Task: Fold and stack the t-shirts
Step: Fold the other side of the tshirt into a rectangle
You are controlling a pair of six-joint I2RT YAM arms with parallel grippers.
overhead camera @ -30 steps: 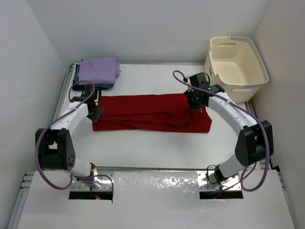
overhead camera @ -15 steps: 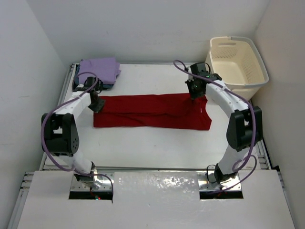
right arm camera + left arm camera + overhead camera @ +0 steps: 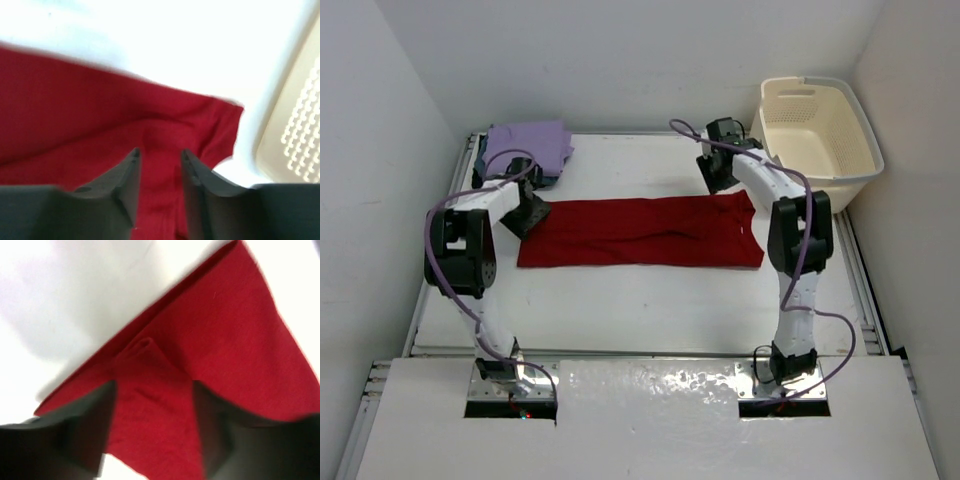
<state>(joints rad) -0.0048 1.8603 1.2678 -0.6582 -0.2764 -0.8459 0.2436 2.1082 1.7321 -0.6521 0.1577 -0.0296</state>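
The left gripper (image 3: 527, 215) sits at the left end of the red t-shirt (image 3: 640, 232), at its far corner. In the left wrist view the left gripper (image 3: 153, 385) has its jaws set wide apart with nothing between them; the red t-shirt (image 3: 225, 355) lies on the table (image 3: 75, 290) below. The right gripper (image 3: 715, 178) sits at the far right corner of the same garment. In the right wrist view the right gripper (image 3: 160, 152) shows a narrower gap, jaws parted and gripping nothing, over the red t-shirt (image 3: 75, 110). Whether any fingertip touches the cloth cannot be determined: both wrist views are blurred. The red t-shirt lies as a long folded band across the middle of the table (image 3: 620, 290). The lavender t-shirt (image 3: 527, 148) lies folded at the far left corner, on top of darker cloth (image 3: 556, 181) of which only an edge shows. The laundry basket (image 3: 815, 130) stands at the far right corner; only part of its perforated wall (image 3: 300, 125) enters the right wrist view.
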